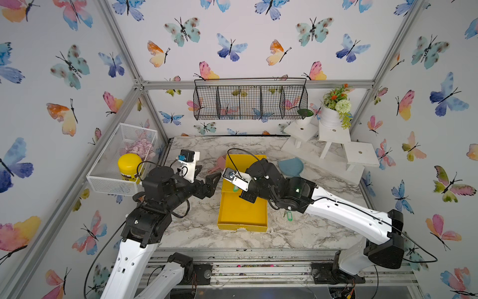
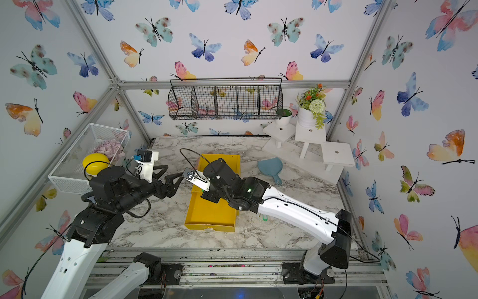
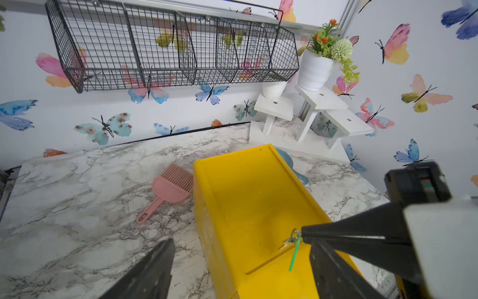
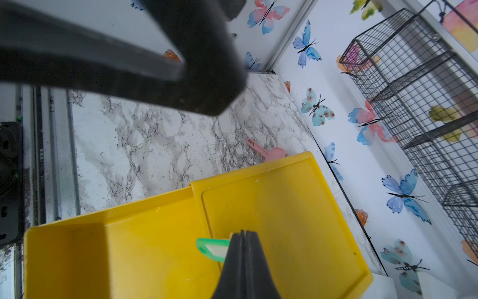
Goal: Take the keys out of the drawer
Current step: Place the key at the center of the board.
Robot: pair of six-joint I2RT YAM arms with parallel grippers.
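Green-tagged key [image 1: 289,216] flat on the marble tabletop [image 1: 196,233] just right of the yellow drawer [image 1: 242,228], so out. Farther in, second green-tagged key [image 4: 210,248] pinched in closed right jaws, hanging over the drawer's inner end, seemingly mid-lift. Left jaws wide open, empty, beside the drawer's left wall, probably about to take the key from the right jaws

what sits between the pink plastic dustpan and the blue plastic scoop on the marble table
The yellow plastic drawer box stands between the pink dustpan and the blue scoop, clearest in a top view.
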